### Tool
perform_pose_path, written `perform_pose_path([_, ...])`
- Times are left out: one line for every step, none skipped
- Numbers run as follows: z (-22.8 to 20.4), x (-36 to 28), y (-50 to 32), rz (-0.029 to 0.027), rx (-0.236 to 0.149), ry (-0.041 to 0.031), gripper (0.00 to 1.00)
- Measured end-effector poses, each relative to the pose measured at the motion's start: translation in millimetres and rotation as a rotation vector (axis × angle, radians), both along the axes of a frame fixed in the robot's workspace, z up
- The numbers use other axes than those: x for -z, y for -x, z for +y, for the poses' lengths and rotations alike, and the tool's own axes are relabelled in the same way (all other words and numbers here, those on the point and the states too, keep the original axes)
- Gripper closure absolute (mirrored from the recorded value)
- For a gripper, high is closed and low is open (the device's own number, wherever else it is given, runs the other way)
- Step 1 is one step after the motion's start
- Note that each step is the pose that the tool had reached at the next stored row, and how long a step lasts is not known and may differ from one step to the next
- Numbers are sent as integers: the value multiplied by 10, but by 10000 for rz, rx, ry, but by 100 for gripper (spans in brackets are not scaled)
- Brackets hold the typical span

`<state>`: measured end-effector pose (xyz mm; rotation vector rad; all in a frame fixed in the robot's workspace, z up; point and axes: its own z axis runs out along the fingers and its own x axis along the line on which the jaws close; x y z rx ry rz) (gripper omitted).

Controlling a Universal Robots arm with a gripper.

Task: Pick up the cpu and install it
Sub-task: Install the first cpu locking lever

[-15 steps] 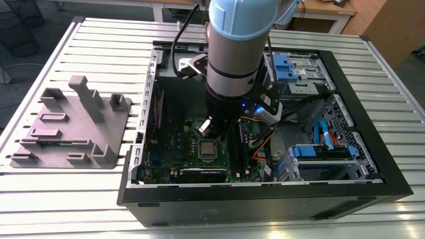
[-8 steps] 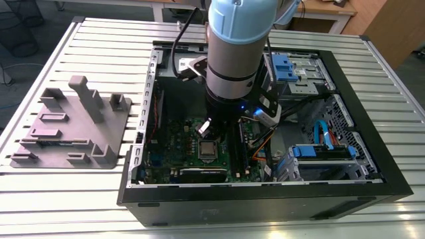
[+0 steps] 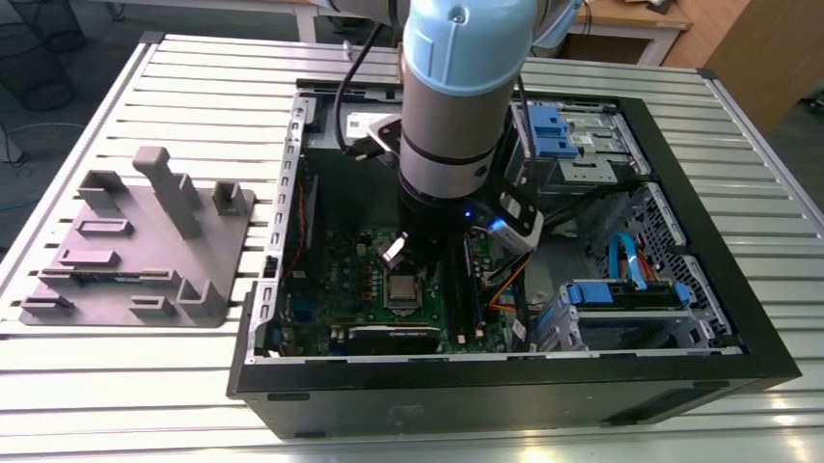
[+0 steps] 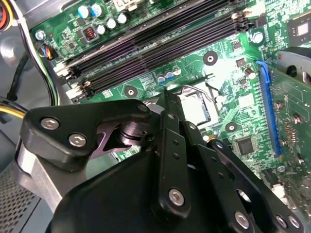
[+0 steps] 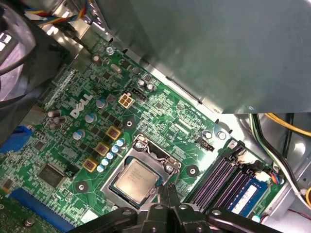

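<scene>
The cpu (image 5: 137, 178) lies flat in its motherboard socket (image 5: 146, 151) inside the open computer case (image 3: 721, 333) on the worktop, while I hold the claw (image 5: 167, 191), fingers pinched shut and empty, just above its edge, suggesting it is already seated.

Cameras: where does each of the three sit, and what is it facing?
Exterior view: off the arm, raised, looking down into the open black computer case on the slatted metal table; the arm's blue-and-grey body fills the centre.
First wrist view: on the wrist, facing the green motherboard and the small square silvery cpu in its socket; black gripper at the frame edge.
Second wrist view: on the wrist, looking past the gripper linkage.
Shared: motherboard, cpu socket.
</scene>
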<state>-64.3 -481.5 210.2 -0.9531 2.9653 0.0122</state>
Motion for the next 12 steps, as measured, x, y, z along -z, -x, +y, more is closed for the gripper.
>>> perform_pose_path([-3,2,0,0,92,0,89])
perform_pose_path([-6,3,0,0,178,1,89])
perform_pose_path([-10,4,0,1,263,1,89])
perform_pose_path([-14,5,-1,1,344,1,89])
perform_pose_path([-20,6,-1,1,404,1,89])
perform_pose_path([-26,7,-1,1,455,2,89])
perform_pose_path([-32,10,0,1,502,2,89])
perform_pose_path([-39,15,0,1,552,1,89])
perform_pose_path([-46,21,0,1,606,2,89])
perform_pose_path([-59,40,0,1,713,1,89])
perform_pose_path([-64,47,0,1,758,1,89])
perform_pose_path([-70,53,0,1,799,1,89])
